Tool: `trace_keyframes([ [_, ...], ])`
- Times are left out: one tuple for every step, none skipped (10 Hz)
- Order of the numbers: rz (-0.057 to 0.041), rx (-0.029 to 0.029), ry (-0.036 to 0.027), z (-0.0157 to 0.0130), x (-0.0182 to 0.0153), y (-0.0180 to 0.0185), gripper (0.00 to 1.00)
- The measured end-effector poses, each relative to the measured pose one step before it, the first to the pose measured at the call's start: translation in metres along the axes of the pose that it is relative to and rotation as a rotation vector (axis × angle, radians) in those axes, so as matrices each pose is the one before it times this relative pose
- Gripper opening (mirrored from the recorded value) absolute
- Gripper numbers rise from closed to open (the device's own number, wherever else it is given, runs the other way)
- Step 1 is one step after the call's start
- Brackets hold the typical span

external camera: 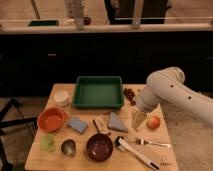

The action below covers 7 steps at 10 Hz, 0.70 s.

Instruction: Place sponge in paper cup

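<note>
Progress: nothing of the task is done, by the look of it. The whole of it is left: the reach across, the grasp, the carry and the drop.

Sponge (77, 125): lies flat on the surface (46, 161), left of centre. It is just beside the orange bowl (40, 118) and in front of the green tray (98, 78). Nothing touches it.

Cup (62, 98): upright at the back left, beside the tray's left wall and behind the orange bowl. It is near the sponge but apart from it. Nothing can be made out inside.

Hand (139, 120): on the right side, pointing down. It sits between the grey wedge (118, 122) and the orange fruit (153, 122), clear of both and well apart from the sponge. Spread or pressed together: cannot tell. Nothing can be seen held in it. It does not touch the fruit; whether it touches the surface is not clear.

Also present: green cup (48, 143), dark bowl (99, 147) and a fork (152, 143), all along the front
</note>
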Motion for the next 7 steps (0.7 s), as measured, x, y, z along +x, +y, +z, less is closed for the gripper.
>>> trace_keyframes([
  [0.00295,0.00107,0.00014,-0.00066,0.00146,0.00019,0.8],
  [-0.0001,0.00005,0.00027,0.00003,0.00015,-0.00001,0.8],
  [-0.00364,-0.00077,-0.00109,0.00054,-0.00227,-0.00028,0.8],
  [0.01415,0.00591,0.00088,-0.00007,0.00133,-0.00079,0.8],
  [0.05028,0.01969,-0.01029,0.00126,0.00345,-0.00119,0.8],
  [0.08244,0.01943,-0.05121,0.00258,0.00228,-0.00125,0.8],
  [0.06586,0.01487,-0.07603,0.00116,-0.00373,-0.00072,0.8],
])
